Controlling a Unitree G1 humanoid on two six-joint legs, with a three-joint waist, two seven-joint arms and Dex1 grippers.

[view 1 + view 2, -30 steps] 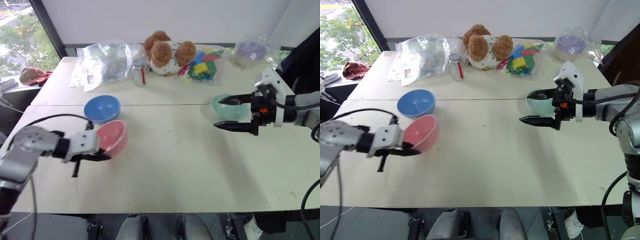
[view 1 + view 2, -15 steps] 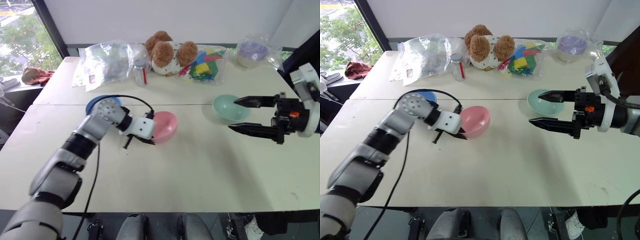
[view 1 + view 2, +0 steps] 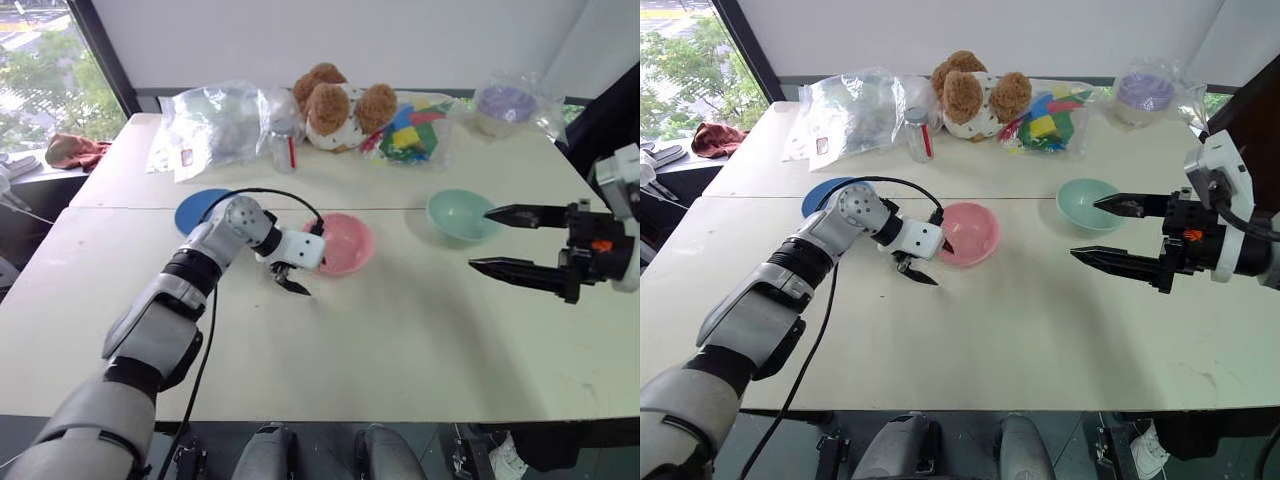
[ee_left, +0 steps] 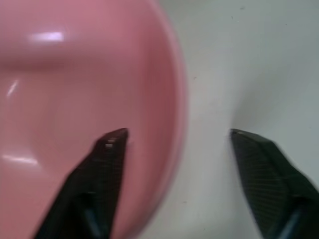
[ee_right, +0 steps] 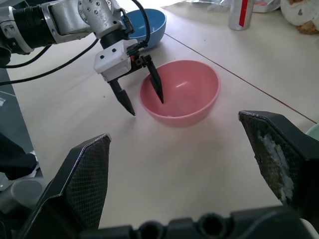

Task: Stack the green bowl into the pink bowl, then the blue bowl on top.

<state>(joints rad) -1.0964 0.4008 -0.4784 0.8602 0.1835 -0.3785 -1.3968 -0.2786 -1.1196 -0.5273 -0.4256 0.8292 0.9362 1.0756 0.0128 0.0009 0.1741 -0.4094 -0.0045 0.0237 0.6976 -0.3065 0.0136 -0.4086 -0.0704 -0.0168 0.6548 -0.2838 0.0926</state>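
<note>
Three small bowls sit apart on the white table, none stacked yet. The pink bowl stands upright near the middle, just this side of the seam between the two tabletops. The left gripper straddles its rim on the robot's left side, jaws spread: one black finger reaches down inside the bowl, the other stands outside on the table, and neither visibly presses the wall, so the bowl looks let go rather than held. The wrist view shows the same: one fingertip over the pink inside, the other over bare tabletop.

The blue bowl lies behind the left forearm, farther toward the robot's left, partly hidden by the arm and its black cable. The green bowl sits well to the right of the pink one, empty and upright. The right gripper hovers just beside it, toward the robot's right, its two fingers wide apart and holding nothing, the upper fingertip close to the bowl's rim.

Along the far edge of the table lie a crumpled clear plastic bag, a small bottle with a red label, a brown teddy bear, a bag of colourful blocks and a purple bowl in clear wrap.
</note>
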